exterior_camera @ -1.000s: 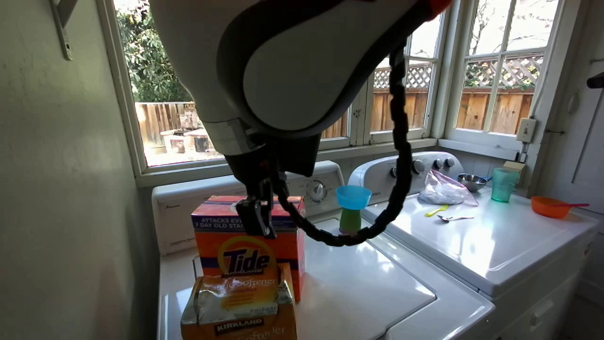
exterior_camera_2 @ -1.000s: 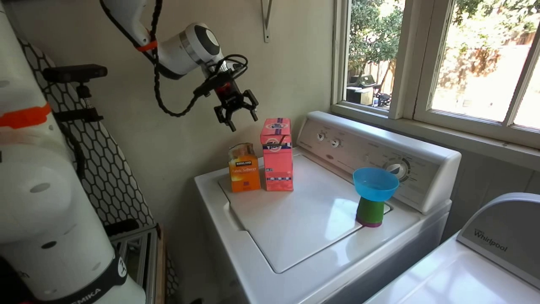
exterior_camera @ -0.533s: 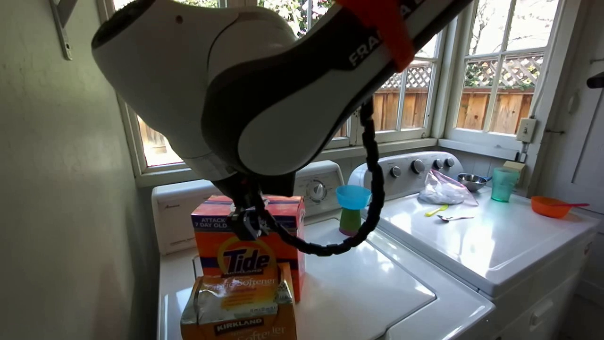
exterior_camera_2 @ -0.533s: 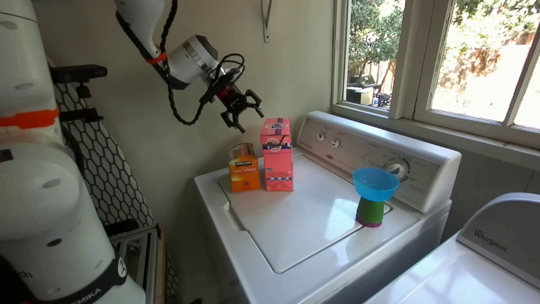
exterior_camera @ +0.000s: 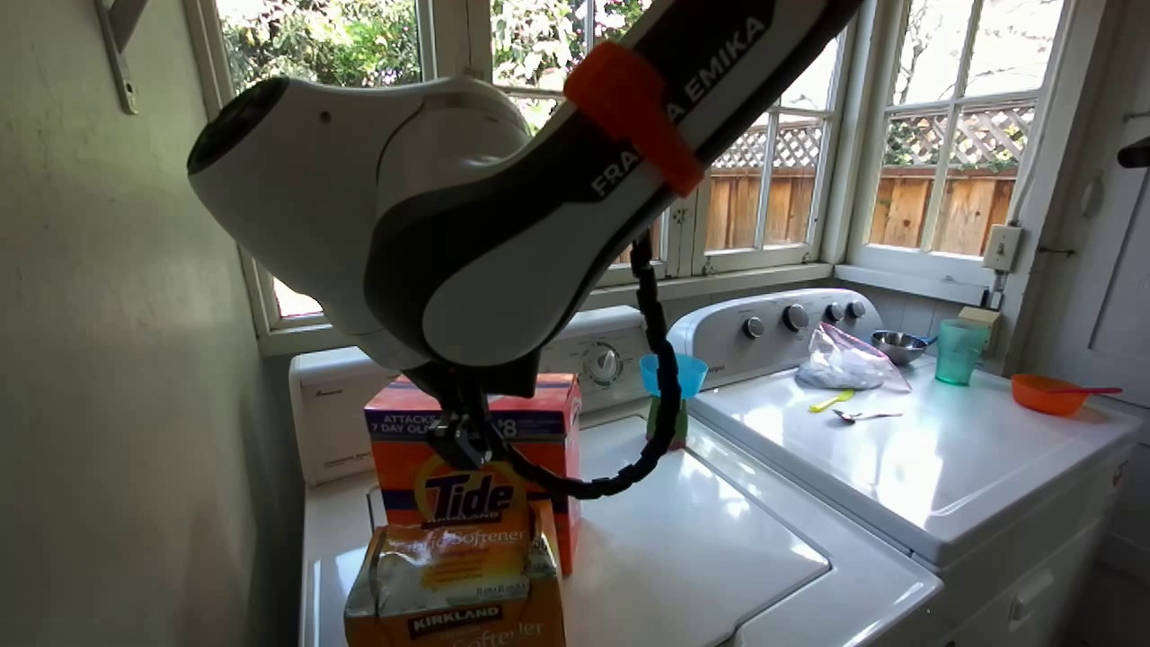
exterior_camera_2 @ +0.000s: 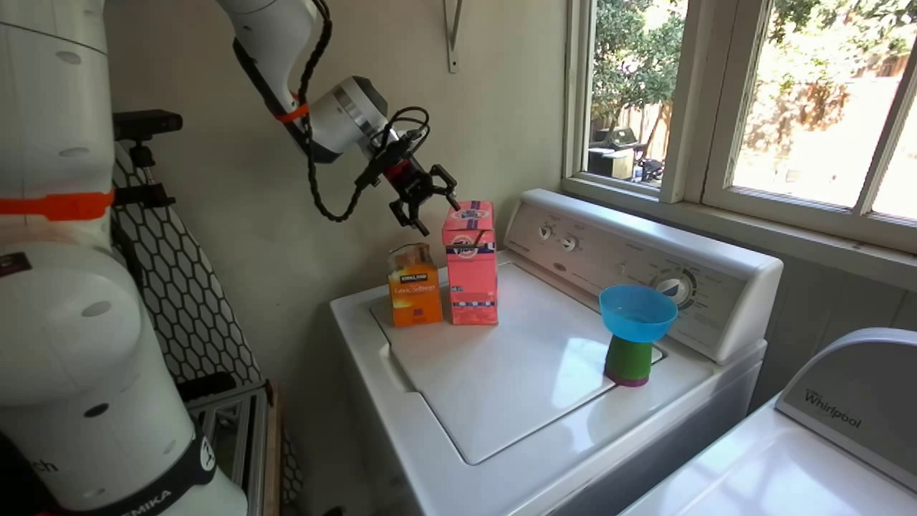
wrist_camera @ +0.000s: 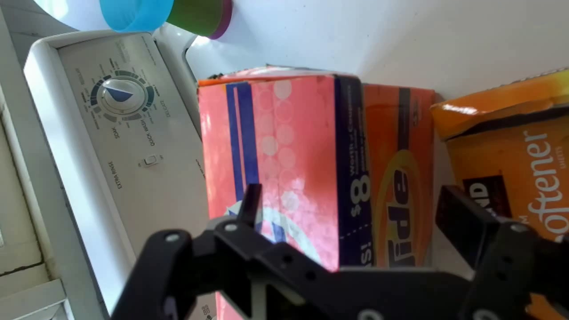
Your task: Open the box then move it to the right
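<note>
The box, a tall orange-and-pink Tide carton, stands upright on the white washer lid in both exterior views (exterior_camera: pixel 552 485) (exterior_camera_2: pixel 473 287). Its pinkish top flap lies down, with a dark slit below its edge. The box's top also shows in the wrist view (wrist_camera: pixel 289 133). My gripper (exterior_camera_2: pixel 440 219) is open and empty, tilted beside the box's upper edge. In the wrist view the gripper (wrist_camera: pixel 359 209) has one finger (wrist_camera: pixel 251 202) over the box's top and the other out past its Tide face. I cannot tell whether a finger touches the box.
An orange softener packet (exterior_camera_2: pixel 415 297) stands close to the box, with the wall behind it. The washer's control panel (exterior_camera_2: pixel 623 265) rises at the back. A blue bowl (exterior_camera_2: pixel 637 312) sits on a green cup (exterior_camera_2: pixel 629 358). A plastic bag (exterior_camera: pixel 840 359) lies on the neighbouring machine.
My gripper has moved down and toward the box's top, staying open. The arm has come lower with it. The box and the softener packet show no clear movement.
</note>
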Motion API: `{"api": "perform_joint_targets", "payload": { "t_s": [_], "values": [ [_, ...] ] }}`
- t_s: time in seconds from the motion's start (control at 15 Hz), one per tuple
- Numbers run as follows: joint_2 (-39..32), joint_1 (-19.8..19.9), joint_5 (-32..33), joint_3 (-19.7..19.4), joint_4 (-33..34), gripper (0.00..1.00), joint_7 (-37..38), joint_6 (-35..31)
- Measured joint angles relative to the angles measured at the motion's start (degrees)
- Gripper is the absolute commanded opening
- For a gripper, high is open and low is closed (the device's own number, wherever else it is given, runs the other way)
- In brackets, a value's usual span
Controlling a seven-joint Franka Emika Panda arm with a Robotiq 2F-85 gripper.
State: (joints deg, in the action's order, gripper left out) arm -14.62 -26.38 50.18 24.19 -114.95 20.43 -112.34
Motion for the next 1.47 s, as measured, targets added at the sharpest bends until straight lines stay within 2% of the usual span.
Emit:
{"api": "perform_joint_targets", "payload": {
  "t_s": [0.67, 1.0, 1.47],
  "values": [
    [-3.47, -3.94, 6.83, -1.6, 4.45, 1.0, 0.43, 0.61],
    [-4.95, -5.83, 11.35, -1.76, 5.12, 1.0, 0.44, 4.14],
    [-6.09, -6.14, 12.59, -2.6, 5.6, 1.0, 0.45, 5.82]
  ]
}}
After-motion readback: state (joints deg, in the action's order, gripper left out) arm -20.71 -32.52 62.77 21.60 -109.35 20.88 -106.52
